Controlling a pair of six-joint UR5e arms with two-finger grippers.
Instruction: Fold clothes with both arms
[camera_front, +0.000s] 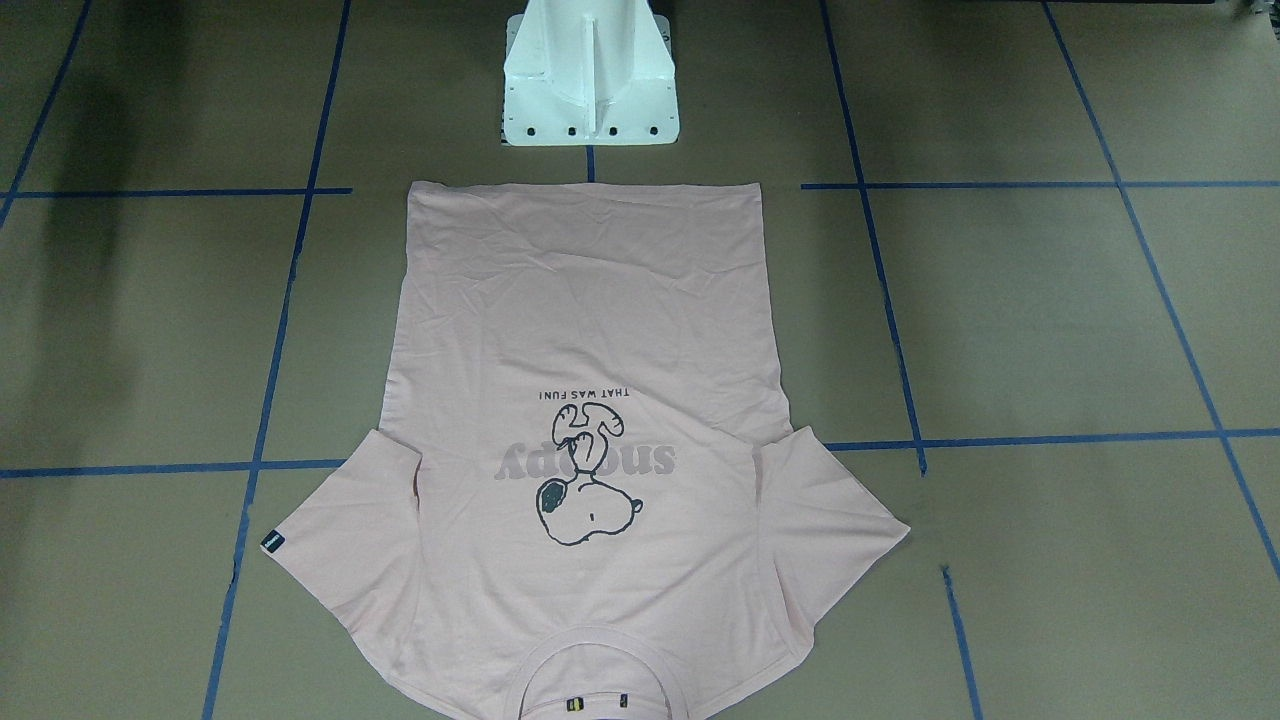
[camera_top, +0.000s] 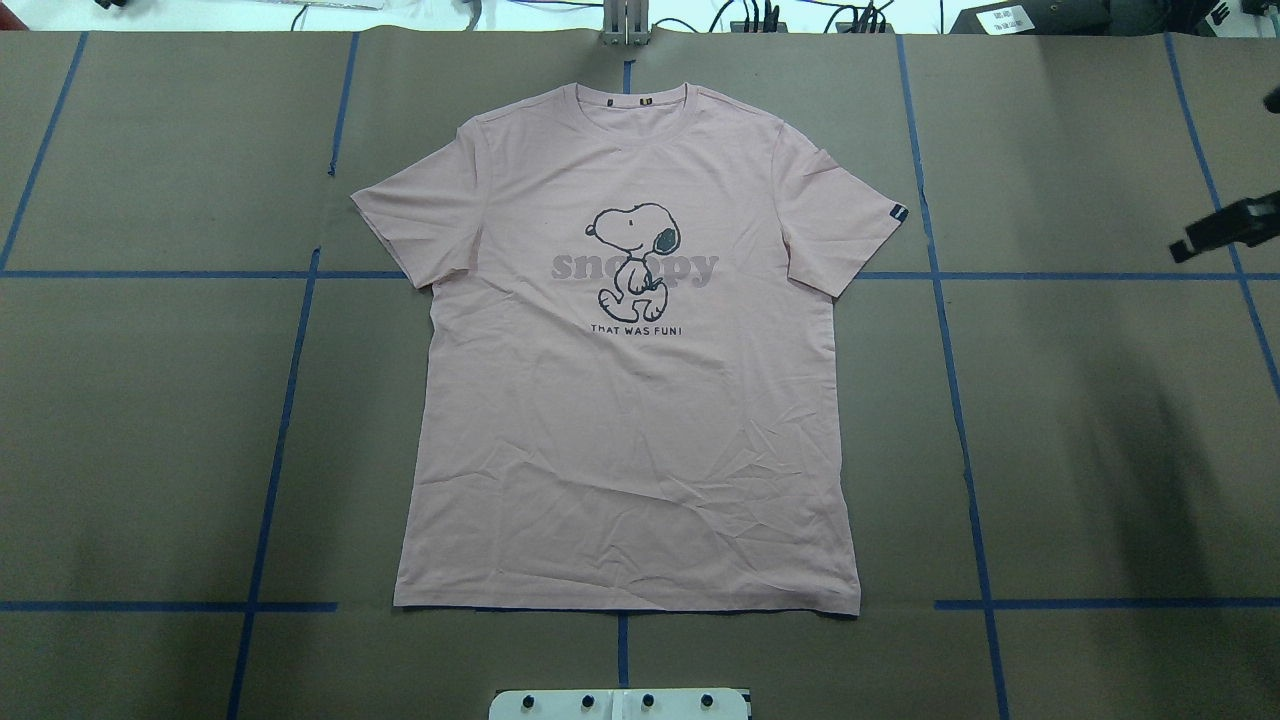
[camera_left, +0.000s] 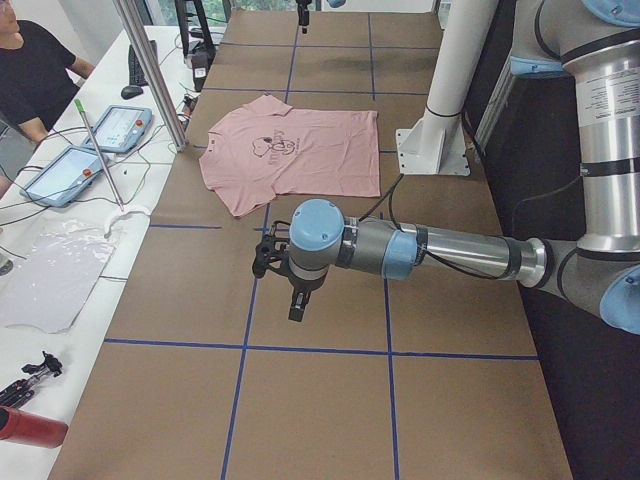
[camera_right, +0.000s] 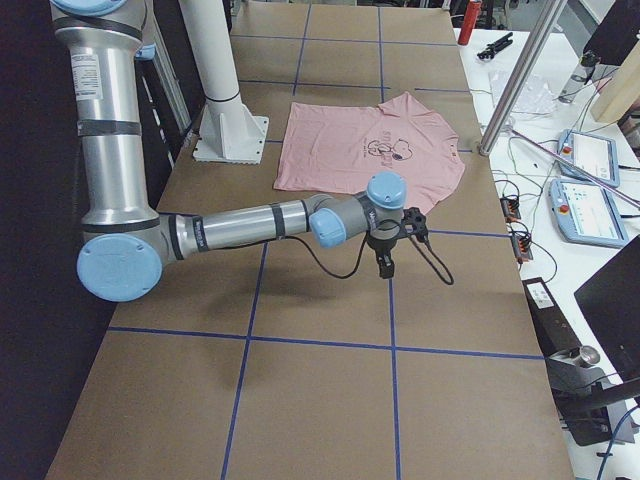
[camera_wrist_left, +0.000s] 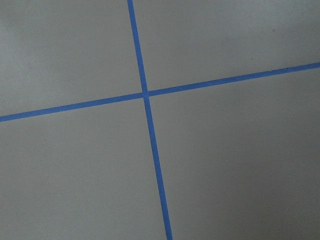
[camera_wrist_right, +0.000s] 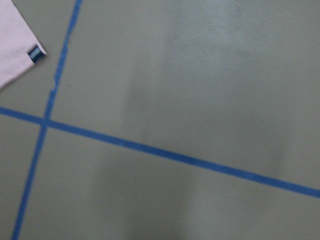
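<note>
The pale pink T-shirt (camera_top: 630, 420) lies flat and face up in the middle of the table, with the dog outline and grey lettering showing. Its collar (camera_top: 632, 100) points away from the robot, and its black sleeve tag (camera_top: 898, 212) is on the robot's right. The left gripper (camera_left: 297, 310) hangs over bare table well to the shirt's left; I cannot tell whether it is open or shut. The right gripper (camera_right: 386, 266) hangs off the tagged sleeve, apart from it. It shows as a dark shape at the right edge of the overhead view (camera_top: 1225, 228), its state unclear. The right wrist view shows the sleeve corner (camera_wrist_right: 12, 50).
The white pedestal base (camera_front: 588, 80) stands just behind the shirt's hem. Blue tape lines (camera_wrist_left: 145, 95) grid the brown table. A metal post (camera_left: 150, 70), tablets (camera_left: 118, 127) and a seated person are at the far side table.
</note>
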